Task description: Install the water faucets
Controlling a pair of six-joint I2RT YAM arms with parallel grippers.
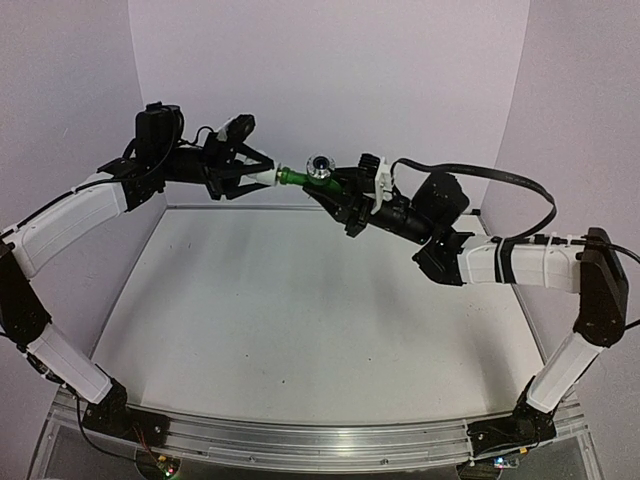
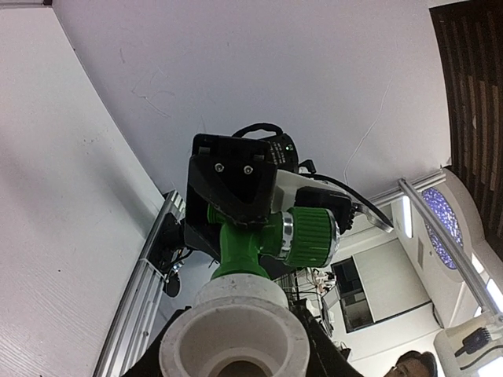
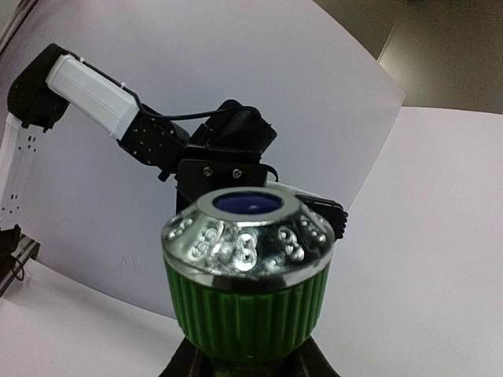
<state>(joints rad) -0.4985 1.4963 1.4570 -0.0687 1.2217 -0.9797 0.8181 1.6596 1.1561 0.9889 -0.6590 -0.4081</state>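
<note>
High over the back of the table, the two water faucet parts meet end to end. The green tap (image 1: 298, 178), with its ribbed knob (image 3: 247, 302) and silver cap (image 3: 247, 236), is held in my right gripper (image 1: 332, 190), which is shut on it. Its green stem (image 2: 240, 247) enters the white pipe fitting (image 2: 236, 334). My left gripper (image 1: 258, 178) is shut on that fitting (image 1: 268, 177). The fitting's open end faces the left wrist camera. How deep the stem sits is hidden.
Below both raised arms lies the white table (image 1: 300, 320), with pale walls at the back and sides. An aluminium rail (image 1: 300, 440) carrying the arm bases runs along the near edge. A black cable (image 1: 500, 178) loops off the right arm.
</note>
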